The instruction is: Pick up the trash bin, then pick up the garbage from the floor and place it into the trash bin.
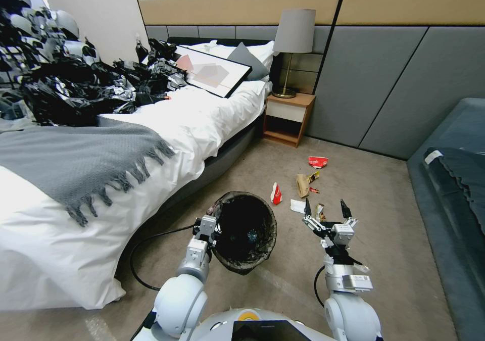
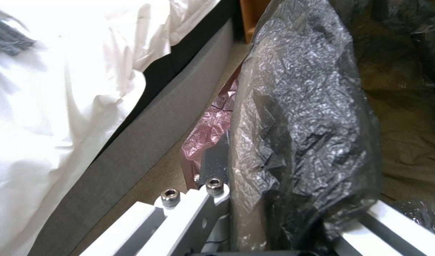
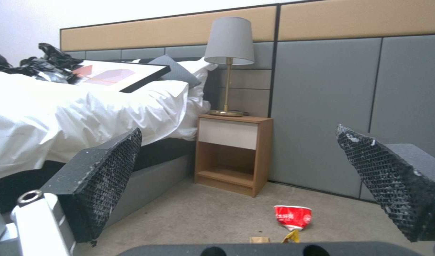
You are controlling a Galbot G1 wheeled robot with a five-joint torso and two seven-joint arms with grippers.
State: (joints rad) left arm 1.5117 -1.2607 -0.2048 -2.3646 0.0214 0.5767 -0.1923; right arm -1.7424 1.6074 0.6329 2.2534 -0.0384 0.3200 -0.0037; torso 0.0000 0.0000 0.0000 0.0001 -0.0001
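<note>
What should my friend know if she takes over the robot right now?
Left gripper: shut on the rim of the round trash bin with the crinkled black bag liner, held off the carpet by the white bed.
Right gripper: open, empty, above the floor litter.
Done: bin picked up.
Left: all garbage is on the carpet: crushed red-and-white cup, red-and-white carton, crumpled brown paper, white napkin.

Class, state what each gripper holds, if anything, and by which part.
The left gripper clamps the trash bin by its bag-covered rim. The right gripper is open and holds nothing.
</note>
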